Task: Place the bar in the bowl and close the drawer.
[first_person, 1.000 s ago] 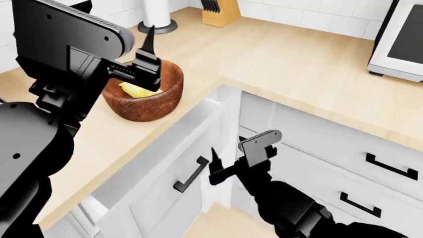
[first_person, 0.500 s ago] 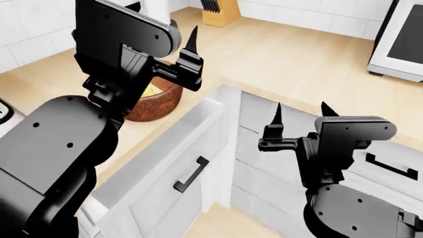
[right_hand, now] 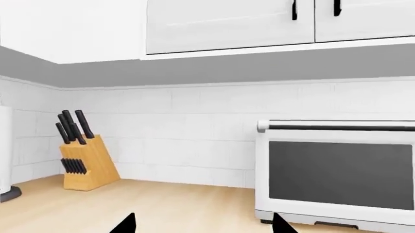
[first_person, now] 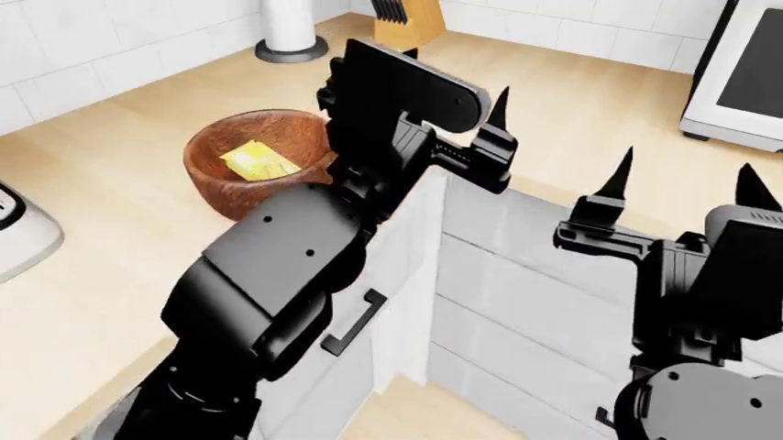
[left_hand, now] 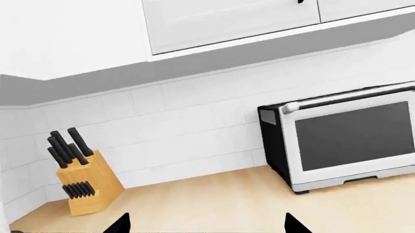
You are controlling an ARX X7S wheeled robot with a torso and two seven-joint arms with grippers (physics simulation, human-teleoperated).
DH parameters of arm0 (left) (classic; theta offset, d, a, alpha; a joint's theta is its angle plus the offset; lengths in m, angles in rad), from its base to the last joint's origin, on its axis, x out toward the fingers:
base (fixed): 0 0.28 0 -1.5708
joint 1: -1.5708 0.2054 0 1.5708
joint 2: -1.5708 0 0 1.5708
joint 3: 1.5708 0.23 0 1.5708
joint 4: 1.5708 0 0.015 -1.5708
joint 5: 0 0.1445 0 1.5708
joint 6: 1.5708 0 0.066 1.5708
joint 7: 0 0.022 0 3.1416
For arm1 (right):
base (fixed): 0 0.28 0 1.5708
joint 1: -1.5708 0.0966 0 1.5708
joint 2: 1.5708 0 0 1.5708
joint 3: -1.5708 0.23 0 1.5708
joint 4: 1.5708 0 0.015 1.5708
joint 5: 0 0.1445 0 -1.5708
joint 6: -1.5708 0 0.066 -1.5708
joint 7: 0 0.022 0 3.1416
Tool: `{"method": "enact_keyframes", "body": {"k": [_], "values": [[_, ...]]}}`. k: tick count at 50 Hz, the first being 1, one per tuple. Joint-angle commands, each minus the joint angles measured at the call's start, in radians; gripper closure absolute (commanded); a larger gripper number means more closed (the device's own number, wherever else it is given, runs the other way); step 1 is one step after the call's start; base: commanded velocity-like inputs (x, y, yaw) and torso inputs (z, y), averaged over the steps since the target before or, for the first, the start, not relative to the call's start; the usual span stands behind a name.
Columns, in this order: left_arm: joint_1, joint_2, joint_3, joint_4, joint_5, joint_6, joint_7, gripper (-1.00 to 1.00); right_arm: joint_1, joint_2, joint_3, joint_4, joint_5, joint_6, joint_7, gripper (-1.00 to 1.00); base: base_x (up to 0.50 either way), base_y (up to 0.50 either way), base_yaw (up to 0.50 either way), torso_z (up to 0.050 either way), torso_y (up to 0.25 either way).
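Bar [first_person: 259, 162] in bowl [first_person: 211, 179], beside left tool [first_person: 456, 112].

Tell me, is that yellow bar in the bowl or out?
In. The bar lies inside the bowl, with neither arm touching it.

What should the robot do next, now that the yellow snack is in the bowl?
Probably bring the open left gripper down toward the large white drawer front to push it. The small yellow wrapped bar already lies in the dark reddish-brown wooden bowl. Both arms are raised off the counter, the open right gripper holds nothing, and the left arm hides whether the drawer is shut.
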State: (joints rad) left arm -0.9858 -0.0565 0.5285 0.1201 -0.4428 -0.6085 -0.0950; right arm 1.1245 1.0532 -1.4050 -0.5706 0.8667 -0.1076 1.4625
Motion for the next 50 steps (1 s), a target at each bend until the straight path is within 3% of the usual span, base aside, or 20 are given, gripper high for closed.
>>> {"method": "enact_keyframes", "body": {"k": [1,14,16,20,23,41,50], "values": [[-0.006,0.053,0.184,-0.211,-0.124,0.244,-0.103,-1.0,-0.047,0.075,0.107,-0.083,-0.038,0.03,0.105,-1.0,0.0,0.0,0.0,0.0,0.0],[-0.029,0.055,0.51,-0.44,-0.351,0.533,-0.264,-1.0,-0.159,0.114,0.26,-0.134,-0.053,0.022,0.101,-1.0,0.0,0.0,0.0,0.0,0.0],[-0.055,0.056,0.602,-0.504,-0.422,0.61,-0.296,-1.0,-0.173,0.116,0.278,-0.139,-0.053,0.026,0.1,-1.0,0.0,0.0,0.0,0.0,0.0],[-0.121,0.056,0.889,-0.614,-0.585,0.815,-0.38,-1.0,-0.194,0.124,0.303,-0.154,-0.056,0.026,0.096,-1.0,0.0,0.0,0.0,0.0,0.0],[-0.126,0.056,1.0,-0.642,-0.653,0.903,-0.431,-1.0,-0.199,0.117,0.314,-0.153,-0.057,0.032,0.088,-1.0,0.0,0.0,0.0,0.0,0.0],[0.059,0.056,1.02,-0.69,-0.539,1.002,-0.656,-1.0,-0.199,0.045,0.322,-0.11,-0.057,0.057,0.016,-1.0,0.0,0.0,0.0,0.0,0.0],[0.102,0.056,1.019,-0.716,-0.537,1.012,-0.675,-1.0,-0.199,0.013,0.322,-0.085,-0.058,0.068,-0.005,-1.0,0.0,0.0,0.0,0.0,0.0]]}}
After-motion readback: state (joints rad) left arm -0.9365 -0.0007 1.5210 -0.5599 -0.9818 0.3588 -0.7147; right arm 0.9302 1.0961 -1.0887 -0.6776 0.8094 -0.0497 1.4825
